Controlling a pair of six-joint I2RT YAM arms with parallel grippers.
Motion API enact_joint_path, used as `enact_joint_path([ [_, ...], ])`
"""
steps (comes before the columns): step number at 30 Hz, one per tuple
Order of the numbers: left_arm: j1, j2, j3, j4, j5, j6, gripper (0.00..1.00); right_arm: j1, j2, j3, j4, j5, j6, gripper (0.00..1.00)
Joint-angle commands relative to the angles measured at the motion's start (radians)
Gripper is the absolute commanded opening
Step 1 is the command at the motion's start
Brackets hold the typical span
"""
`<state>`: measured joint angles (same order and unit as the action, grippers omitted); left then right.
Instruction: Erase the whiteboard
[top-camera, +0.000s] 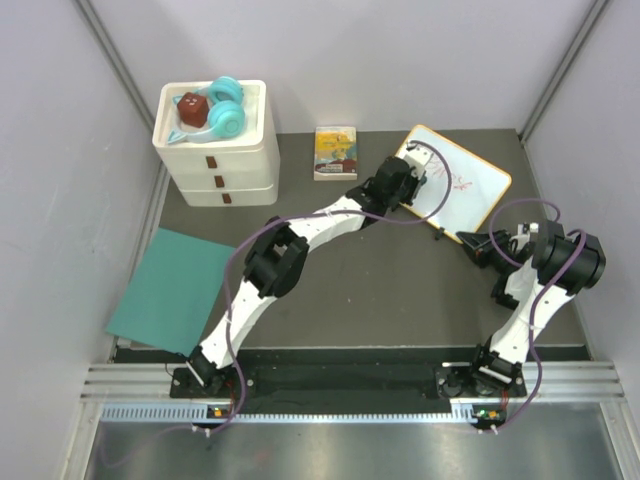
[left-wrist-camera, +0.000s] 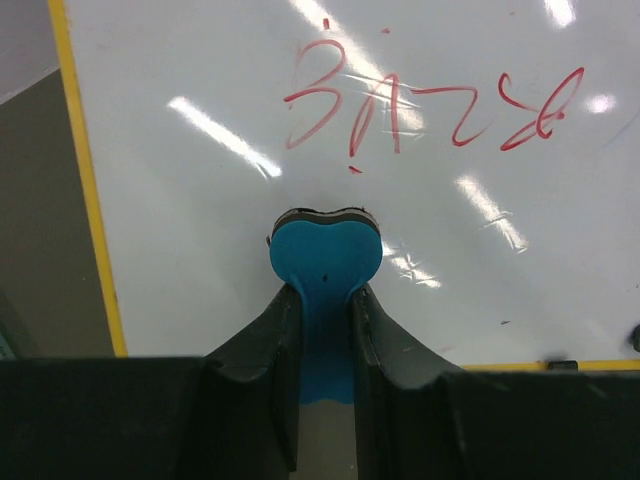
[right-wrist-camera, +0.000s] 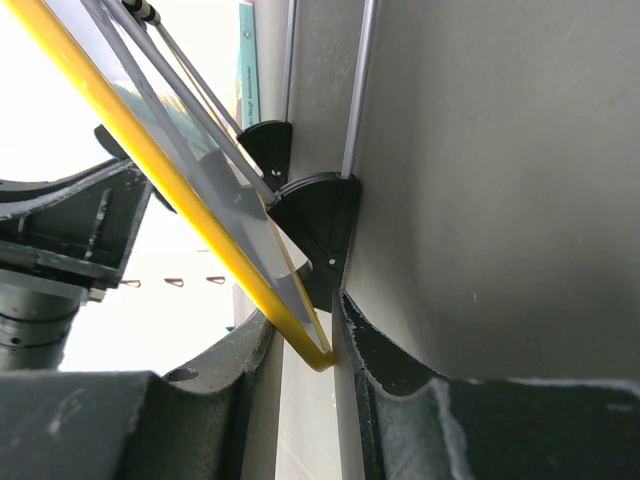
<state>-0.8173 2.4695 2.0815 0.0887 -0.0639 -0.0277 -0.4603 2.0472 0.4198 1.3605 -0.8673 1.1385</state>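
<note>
The whiteboard (top-camera: 470, 185), white with a yellow-orange frame, lies tilted at the back right. Red scribbles (left-wrist-camera: 420, 105) mark its surface (left-wrist-camera: 200, 200). My left gripper (top-camera: 408, 190) is shut on a blue eraser (left-wrist-camera: 325, 250) whose head rests on the board just below the scribbles. My right gripper (top-camera: 478, 245) is at the board's near corner. In the right wrist view its fingers (right-wrist-camera: 305, 320) close on the yellow frame (right-wrist-camera: 200, 215), and the corner sits between them. The board's black feet (right-wrist-camera: 320, 215) show behind.
A white drawer unit (top-camera: 215, 150) stands at the back left with teal headphones (top-camera: 225, 110) and a dark red object (top-camera: 192, 108) on top. A small yellow picture book (top-camera: 335, 152) lies beside it. A teal sheet (top-camera: 170, 290) lies at the left. Grey walls stand close on both sides.
</note>
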Motion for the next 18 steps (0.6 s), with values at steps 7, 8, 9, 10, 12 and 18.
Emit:
enact_joint_path([
  [7, 0.027, -0.043, 0.195, -0.363, 0.147, -0.005, 0.0, 0.002, 0.024, -0.001, 0.095, 0.005, 0.029, 0.0],
  [8, 0.027, -0.069, 0.171, -0.38, 0.163, -0.006, 0.0, 0.002, 0.025, -0.001, 0.098, 0.005, 0.03, 0.0],
  [9, 0.029, -0.082, 0.111, -0.398, 0.171, -0.009, 0.0, 0.002, 0.025, -0.003, 0.097, 0.005, 0.03, 0.0],
  [10, 0.027, -0.095, 0.08, -0.433, 0.173, -0.011, 0.0, 0.002, 0.025, -0.001, 0.098, 0.005, 0.03, 0.0],
  [12, 0.029, -0.124, 0.004, -0.483, 0.19, -0.002, 0.0, 0.002, 0.025, -0.001, 0.098, 0.007, 0.03, 0.0],
  [18, 0.024, -0.118, -0.057, -0.76, 0.305, 0.018, 0.0, 0.002, 0.025, -0.001, 0.101, 0.007, 0.03, 0.0],
])
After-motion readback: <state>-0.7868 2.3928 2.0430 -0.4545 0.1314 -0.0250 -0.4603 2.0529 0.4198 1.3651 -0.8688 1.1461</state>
